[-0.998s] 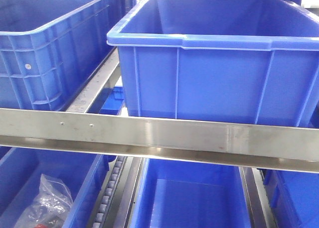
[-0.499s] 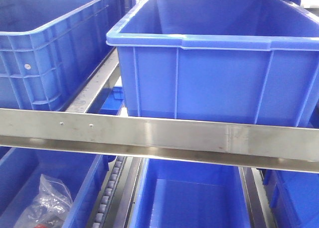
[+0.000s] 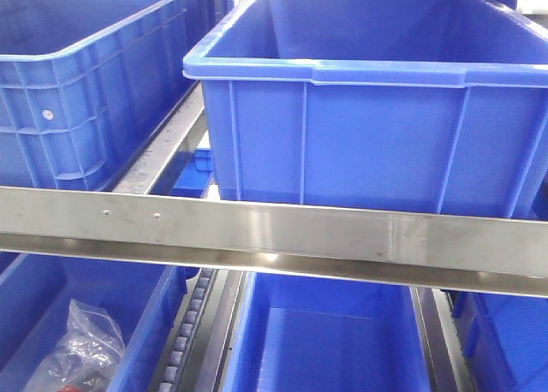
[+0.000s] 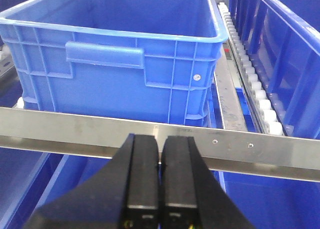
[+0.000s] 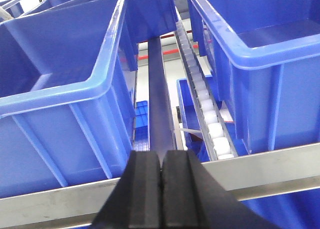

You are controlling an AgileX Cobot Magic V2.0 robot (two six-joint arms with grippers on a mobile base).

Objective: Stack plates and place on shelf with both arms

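Observation:
No plates show in any view. My left gripper (image 4: 160, 141) is shut and empty, with its black fingers pressed together in front of a steel shelf rail (image 4: 75, 129). My right gripper (image 5: 162, 156) is also shut and empty, pointing at a steel rail (image 5: 280, 169) between two blue crates. Neither gripper shows in the front view.
Large blue plastic crates (image 3: 377, 101) (image 3: 77, 75) stand on the upper shelf behind a steel rail (image 3: 274, 234). More blue crates (image 3: 334, 341) sit below; the lower-left one holds a clear plastic bag (image 3: 81, 345). White roller tracks (image 5: 207, 114) (image 4: 252, 69) run between the crates.

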